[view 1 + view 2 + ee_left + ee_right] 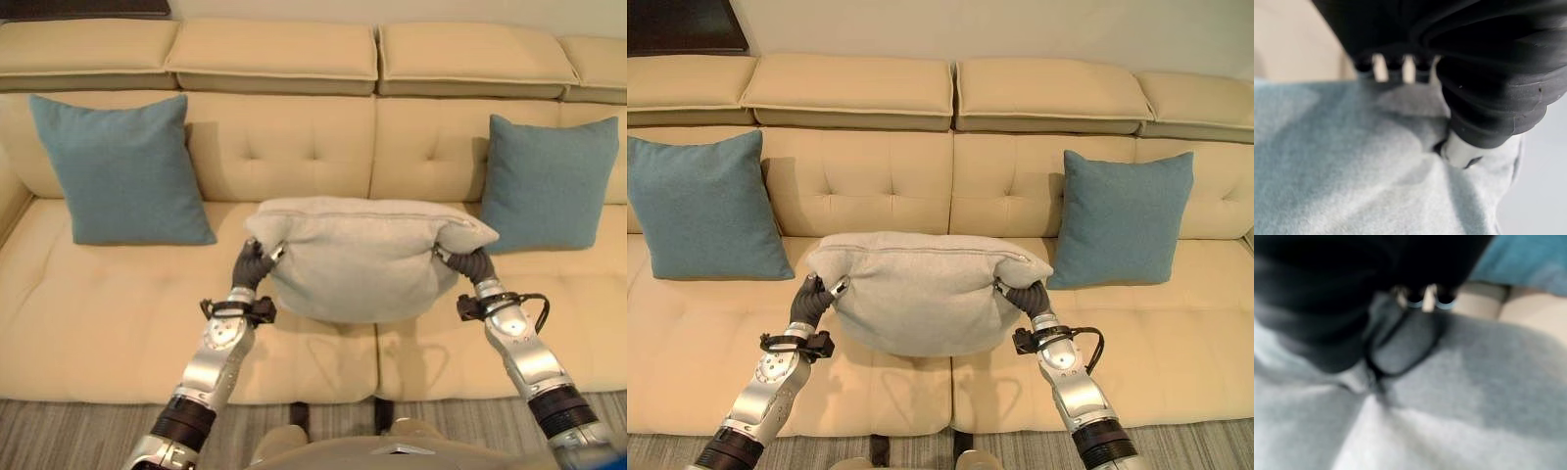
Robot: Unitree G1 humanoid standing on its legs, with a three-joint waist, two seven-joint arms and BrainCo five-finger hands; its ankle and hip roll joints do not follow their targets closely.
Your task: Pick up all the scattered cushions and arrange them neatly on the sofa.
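Hands (pixel 257 262) apparently gripping grey cushion (pixel 364 257)

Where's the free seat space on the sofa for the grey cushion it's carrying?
Free: the middle seat of the sofa between the left blue cushion and the right blue cushion, under and behind the grey cushion pinched by the left hand and right hand. Front seat edge is bare too. Crowded: both ends against the backrest.

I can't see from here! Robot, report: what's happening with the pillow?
Left robot hand and right robot hand pinch grey cushion, held above sofa. Nothing in the way.
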